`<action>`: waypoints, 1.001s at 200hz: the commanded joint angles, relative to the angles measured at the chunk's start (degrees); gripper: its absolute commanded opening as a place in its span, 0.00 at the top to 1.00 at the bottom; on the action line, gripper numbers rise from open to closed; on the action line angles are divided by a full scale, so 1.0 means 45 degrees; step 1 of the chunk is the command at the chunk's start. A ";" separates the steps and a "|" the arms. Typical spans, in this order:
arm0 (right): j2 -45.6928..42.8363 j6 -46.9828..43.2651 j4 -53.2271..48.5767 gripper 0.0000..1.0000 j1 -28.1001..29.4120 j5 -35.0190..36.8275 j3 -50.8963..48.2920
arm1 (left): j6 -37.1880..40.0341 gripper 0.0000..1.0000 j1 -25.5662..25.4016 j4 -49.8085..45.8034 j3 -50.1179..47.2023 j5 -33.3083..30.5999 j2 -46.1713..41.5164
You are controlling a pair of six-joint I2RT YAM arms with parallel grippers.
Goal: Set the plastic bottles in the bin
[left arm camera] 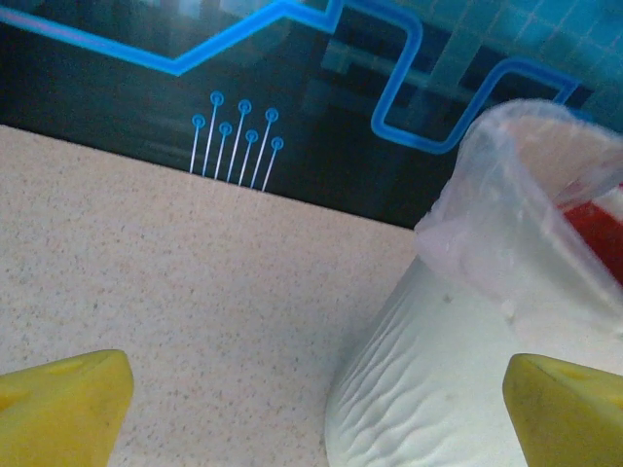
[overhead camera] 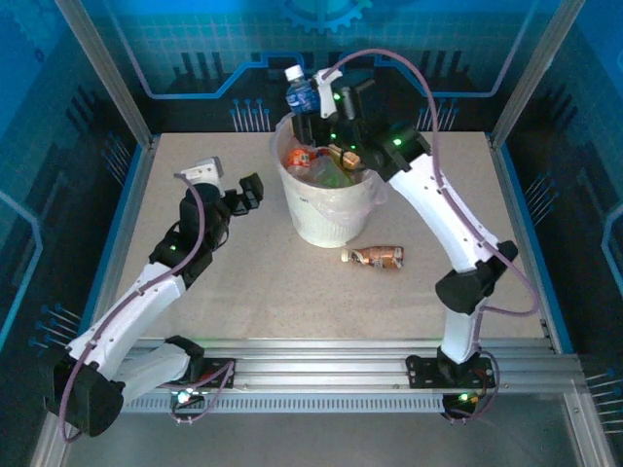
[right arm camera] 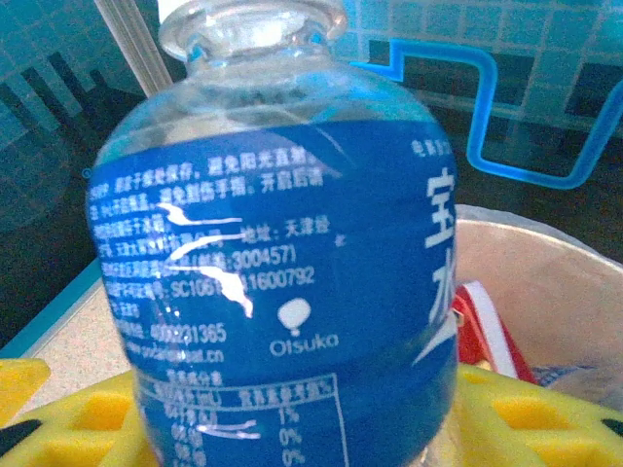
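Right claw (overhead camera: pixel 308 109) clamped on clear blue-labelled plastic bottle (right arm camera: pixel 282 292), held upright above far rim of large round white bag-lined bin (overhead camera: pixel 321 219). Several bottles (overhead camera: pixel 310 161) lie inside. Brown-labelled bottle (overhead camera: pixel 375 256) lies on speckled beige table (overhead camera: pixel 243 282) near bin. Left claw (overhead camera: pixel 250 191) spread wide, left of bin, holding nothing.
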 commanded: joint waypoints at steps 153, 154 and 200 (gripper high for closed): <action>0.1876 0.0899 -0.1005 0.38 0.0688 0.0856 0.0657 | -0.2707 0.03 0.2346 0.0915 0.5777 0.4453 0.4418; 0.1880 0.0900 -0.1015 0.37 0.0681 0.0851 0.0647 | -0.2720 0.03 0.2343 0.0932 0.5800 0.4487 0.4450; 0.1715 0.0868 -0.1083 0.27 0.0716 0.0545 0.0583 | -0.2993 0.14 0.2341 0.1487 0.6946 0.5694 0.5780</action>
